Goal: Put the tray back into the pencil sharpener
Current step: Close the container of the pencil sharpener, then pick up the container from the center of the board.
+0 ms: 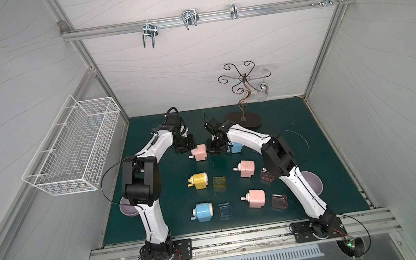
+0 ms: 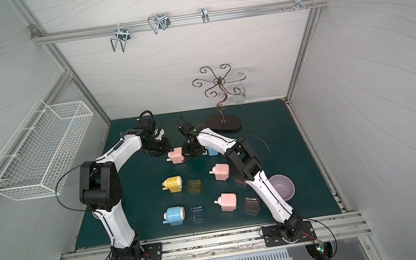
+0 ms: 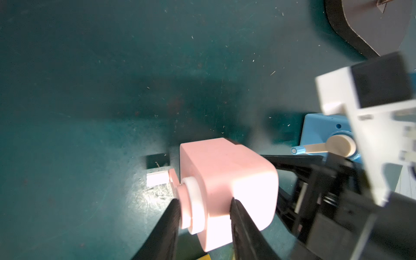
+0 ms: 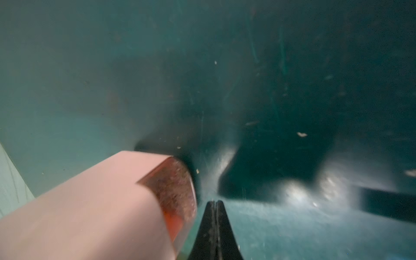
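While the left pincer (image 3: 204, 202) is clamped on the pink sharpener (image 3: 225, 175), its wrist cam shows how. One of its fingers (image 3: 168, 227) sits against the round collar on the crank end and the other presses on the pink body. So it's a fairly narrow grip with the sharpener pinched in between, sitting flat on the green table (image 3: 90, 90). The little white crank handle (image 3: 157, 180) pokes out just past that collar, away from the pincer. The right pincer (image 4: 215, 203) is fully closed, both tips squeezed together with nothing between them. It's parked low at the opposite end of the same sharpener, facing the left pincer across it. The tray (image 4: 177, 191) is the reddish see-through one, and it's sitting in the sharpener's open end. Its face looks roughly level with the pink shell and kinda speckled inside. It's right beside the right pincer's tip, but honestly I can't tell if they're touching or just a hair apart. A blue sharpener (image 3: 319, 132) sits just beyond the right pincer, on the side away from the pink one, and in both top views the right arm half covers it. Further back toward the arm bases from both pincers there's a yellow sharpener (image 1: 198, 181) with a yellowish tray (image 1: 219, 183) lying loose next to it.
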Robot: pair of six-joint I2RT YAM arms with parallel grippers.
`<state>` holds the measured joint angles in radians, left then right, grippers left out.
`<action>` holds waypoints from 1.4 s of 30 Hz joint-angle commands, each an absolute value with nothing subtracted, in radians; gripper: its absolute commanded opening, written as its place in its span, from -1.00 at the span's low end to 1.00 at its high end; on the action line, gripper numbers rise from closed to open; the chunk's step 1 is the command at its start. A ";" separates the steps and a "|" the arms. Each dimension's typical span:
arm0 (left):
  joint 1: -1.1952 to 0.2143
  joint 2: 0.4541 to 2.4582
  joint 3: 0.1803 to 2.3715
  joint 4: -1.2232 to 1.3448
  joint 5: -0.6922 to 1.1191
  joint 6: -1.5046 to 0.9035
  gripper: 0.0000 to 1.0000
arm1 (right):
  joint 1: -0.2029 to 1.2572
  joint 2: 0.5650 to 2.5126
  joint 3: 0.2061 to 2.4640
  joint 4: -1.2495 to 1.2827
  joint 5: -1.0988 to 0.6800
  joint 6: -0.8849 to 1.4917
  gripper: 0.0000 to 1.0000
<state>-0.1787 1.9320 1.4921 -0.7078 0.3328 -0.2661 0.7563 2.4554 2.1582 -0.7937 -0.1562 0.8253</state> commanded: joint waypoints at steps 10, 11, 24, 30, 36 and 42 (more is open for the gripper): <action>-0.194 1.864 1.449 -0.700 0.304 -0.249 0.04 | 0.802 2.257 2.180 -0.888 -0.047 0.745 -1.00; -0.193 1.849 1.441 -0.690 0.304 -0.249 0.05 | 0.810 2.240 2.167 -0.887 -0.041 0.740 -0.99; -0.179 1.578 1.315 -0.598 0.270 -0.289 0.04 | 0.875 1.986 1.845 -0.886 0.052 0.782 -0.71; -0.186 1.443 1.245 -0.753 0.279 -0.321 0.01 | 0.947 1.857 1.694 -0.878 0.159 0.803 -0.55; -0.218 1.275 1.112 -0.819 0.238 -0.321 0.02 | 1.015 1.778 1.588 -0.869 0.239 0.853 -0.45; -0.230 1.252 1.026 -0.834 0.217 -0.364 0.03 | 1.048 1.754 1.508 -0.855 0.260 0.871 -0.41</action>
